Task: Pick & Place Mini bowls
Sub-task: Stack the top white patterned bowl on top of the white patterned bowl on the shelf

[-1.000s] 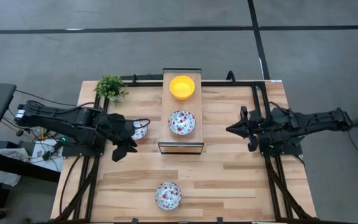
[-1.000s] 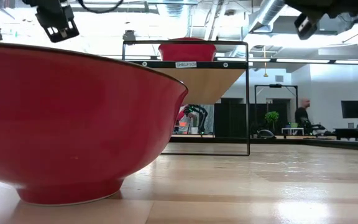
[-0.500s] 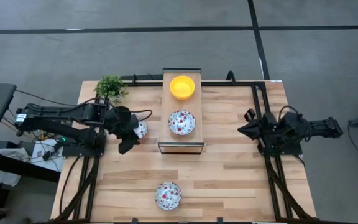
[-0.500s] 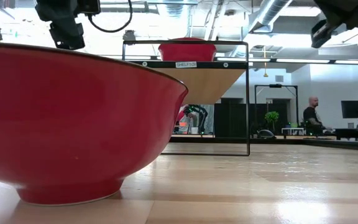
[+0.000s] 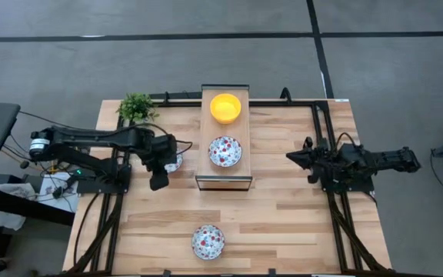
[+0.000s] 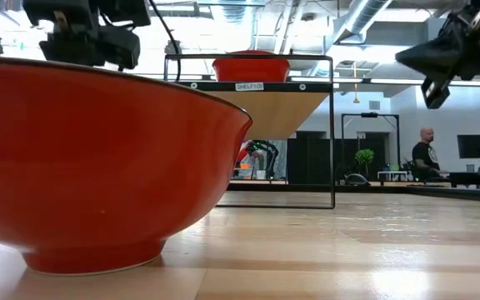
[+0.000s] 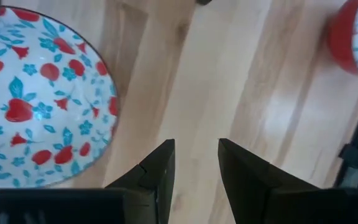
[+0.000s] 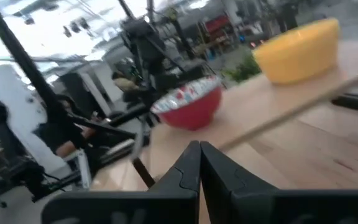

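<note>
Directly beside the left gripper (image 7: 194, 165), whose fingers are held slightly spread over bare wood, a floral mini bowl (image 7: 39, 102) is seen, white inside with red and blue flowers. The right gripper (image 8: 199, 163) is pressed together, well apart from the shelf (image 5: 225, 181) carrying a yellow bowl (image 5: 225, 108) and another floral bowl (image 5: 225, 151).

Four small bowls on the table: one yellow bowl (image 5: 225, 108) and three floral bowls, at (image 5: 225, 151), (image 5: 174, 162) and (image 5: 208, 241). One potted plant (image 5: 136, 107), one shelf (image 5: 224, 181), two robot arms
</note>
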